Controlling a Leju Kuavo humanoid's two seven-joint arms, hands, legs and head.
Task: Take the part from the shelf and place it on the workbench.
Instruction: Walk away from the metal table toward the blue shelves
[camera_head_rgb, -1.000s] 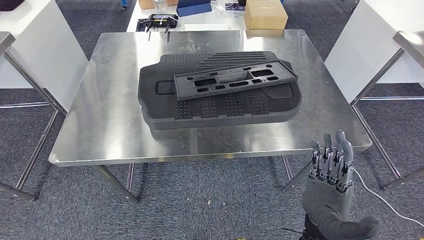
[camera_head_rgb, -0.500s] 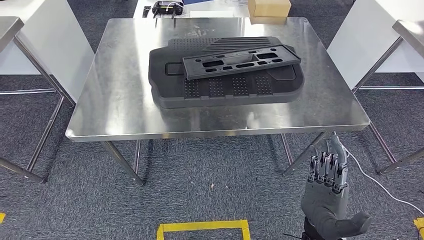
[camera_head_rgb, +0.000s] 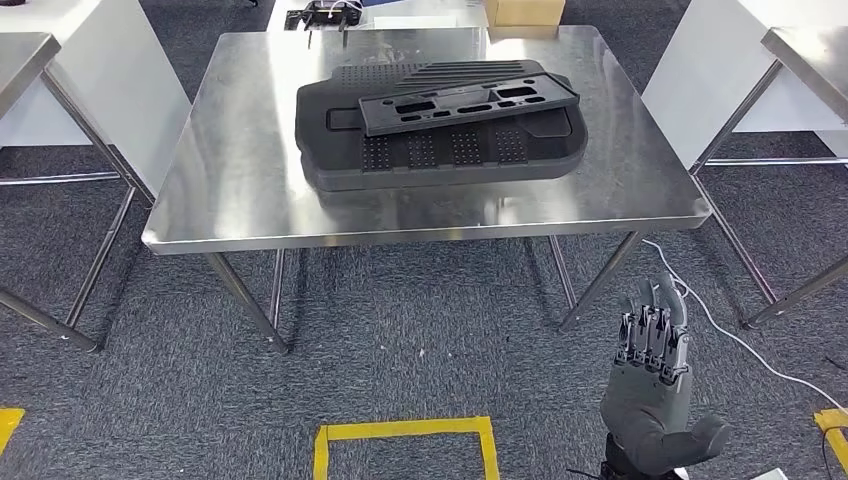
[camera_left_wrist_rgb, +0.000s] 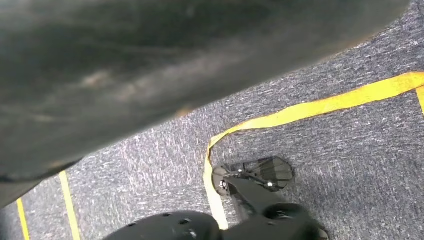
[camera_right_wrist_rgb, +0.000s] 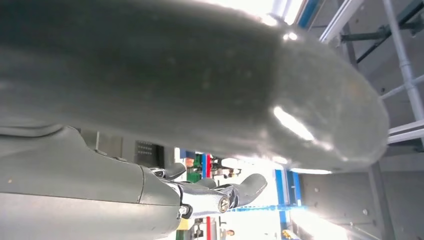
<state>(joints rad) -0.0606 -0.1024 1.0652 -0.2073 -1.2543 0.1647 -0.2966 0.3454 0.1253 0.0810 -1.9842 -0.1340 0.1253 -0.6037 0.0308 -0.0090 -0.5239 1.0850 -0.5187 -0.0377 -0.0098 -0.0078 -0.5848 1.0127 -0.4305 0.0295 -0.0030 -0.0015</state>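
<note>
A large black ribbed part (camera_head_rgb: 440, 155) lies flat on the steel workbench (camera_head_rgb: 240, 170), and a narrower black panel with cut-outs (camera_head_rgb: 468, 102) rests slantwise on top of it. My right hand (camera_head_rgb: 655, 400) is raised at the lower right, well short of the bench's front edge. Its fingers (camera_head_rgb: 655, 325) point up side by side, the thumb sticks out sideways, and it holds nothing. The right wrist view has its thick thumb (camera_right_wrist_rgb: 200, 75) close and blurred. My left hand (camera_left_wrist_rgb: 150, 65) is a blurred grey mass over the carpet, and how its fingers lie is unclear.
White-panelled steel tables flank the bench at the left (camera_head_rgb: 20, 55) and right (camera_head_rgb: 810, 50). A cardboard box (camera_head_rgb: 520, 10) sits on a table behind. Yellow tape (camera_head_rgb: 400, 432) marks the grey carpet before me, and a white cable (camera_head_rgb: 740, 345) runs past the bench's right leg.
The whole picture has shifted: the camera drew back from the bench, which now sits higher and farther, and floor tape came into view. The parts lie as before.
</note>
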